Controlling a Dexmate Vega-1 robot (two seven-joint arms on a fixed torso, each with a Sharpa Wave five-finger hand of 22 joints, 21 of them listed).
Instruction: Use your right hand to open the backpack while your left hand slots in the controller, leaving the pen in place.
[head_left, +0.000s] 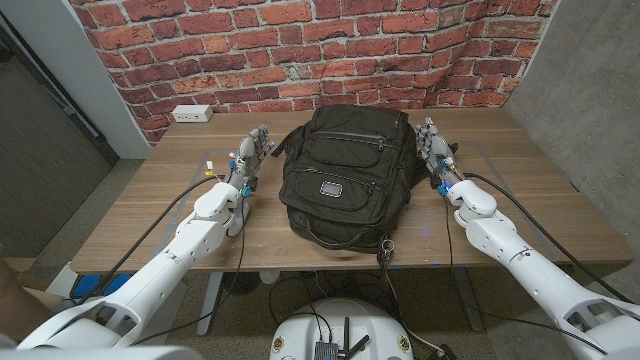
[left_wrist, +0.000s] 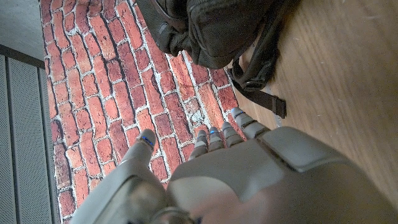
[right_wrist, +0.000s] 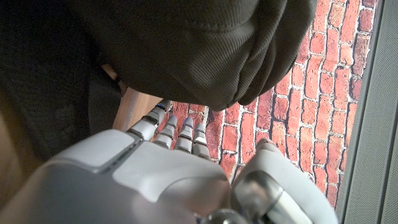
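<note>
Black backpack (head_left: 345, 175) lying closed on the wooden tabletop (head_left: 520, 200) between both hands, left hand (head_left: 250, 158) just beside it – fingers extended, holding nothing, right hand (head_left: 434, 148) likewise – empty, fingers straight.

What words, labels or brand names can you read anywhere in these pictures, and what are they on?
No text reads clearly in any view.
Small metal plate on the front of the black backpack: likely a brand badge, too small and blurred to read.
White power strip on the table by the brick wall: no legible marking.
Left hand and right hand: no readable print.
</note>
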